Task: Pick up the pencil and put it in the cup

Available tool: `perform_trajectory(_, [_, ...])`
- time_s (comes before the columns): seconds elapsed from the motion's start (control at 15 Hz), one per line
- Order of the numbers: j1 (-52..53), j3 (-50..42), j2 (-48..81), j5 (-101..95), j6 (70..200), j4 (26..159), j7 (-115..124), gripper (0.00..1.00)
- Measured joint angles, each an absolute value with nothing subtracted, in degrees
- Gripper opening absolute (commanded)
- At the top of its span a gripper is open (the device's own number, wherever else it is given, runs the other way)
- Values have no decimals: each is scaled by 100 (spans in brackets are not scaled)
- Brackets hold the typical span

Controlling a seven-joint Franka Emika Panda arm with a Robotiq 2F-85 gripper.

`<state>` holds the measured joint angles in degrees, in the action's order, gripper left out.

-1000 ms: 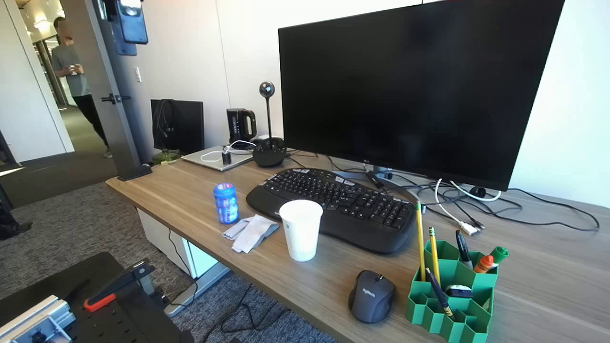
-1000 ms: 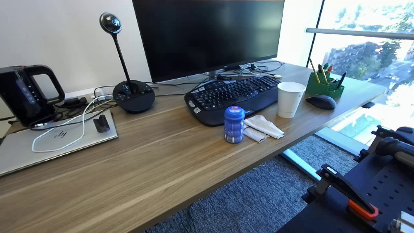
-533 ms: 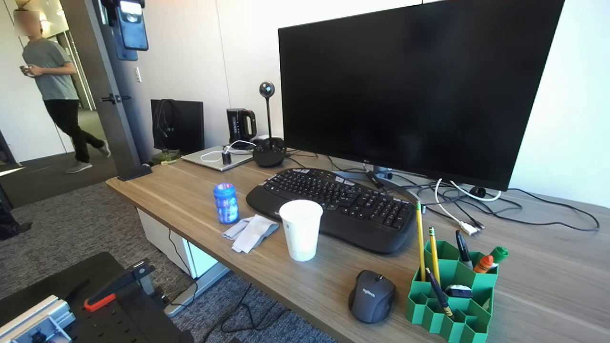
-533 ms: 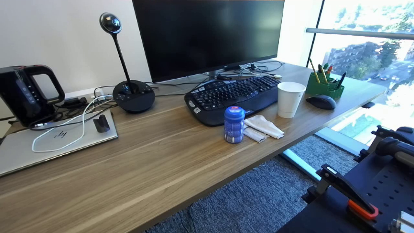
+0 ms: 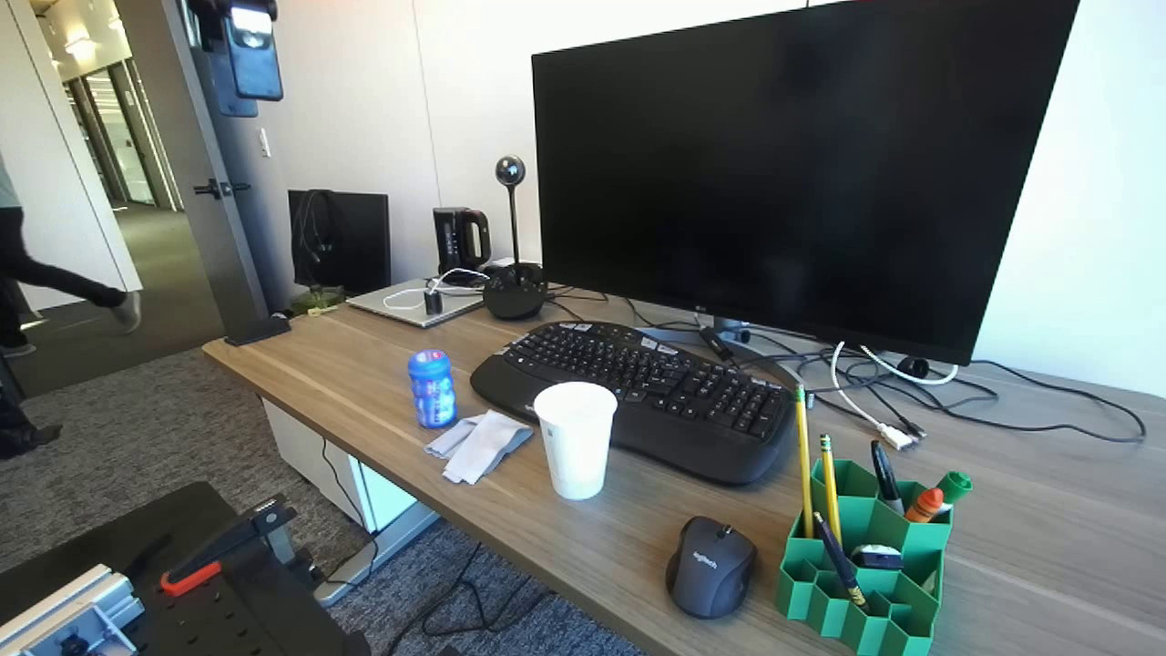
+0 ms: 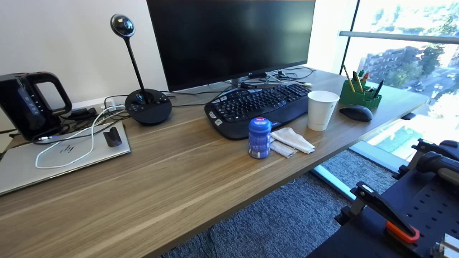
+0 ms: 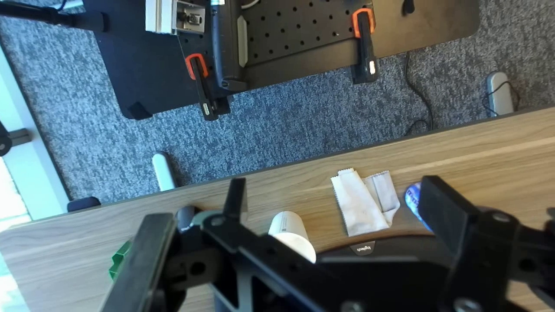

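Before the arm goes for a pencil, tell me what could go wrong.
The two yellow pencils stand close together in the green holder, so a grasp might catch both or drag the holder along. The white cup stands upright and looks light; a pencil pushed against its rim could tip it onto the keyboard.

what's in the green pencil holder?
Two yellow pencils, a dark pen, a black marker, an orange item, a green item and a black and white item. The holder hides most compartment bottoms; can't tell what's there.
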<state>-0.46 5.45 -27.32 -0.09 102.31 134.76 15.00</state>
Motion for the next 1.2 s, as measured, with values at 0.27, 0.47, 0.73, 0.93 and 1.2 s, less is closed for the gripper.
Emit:
perform_trajectory(0.27, [138, 334, -2750, 541, 10231, 13470, 625, 100])
perform_trajectory(0.47, [201, 237, -2751, 681, 10231, 13468, 244, 100])
perform_trajectory(0.73, [128, 230, -2746, 518, 10258, 13435, 345, 100])
perform_trajectory(0.93, [14, 232, -2739, 164, 10367, 13398, 552, 100])
perform_trajectory(1.2, [-176, 229, -2677, -193, 10626, 13360, 836, 100])
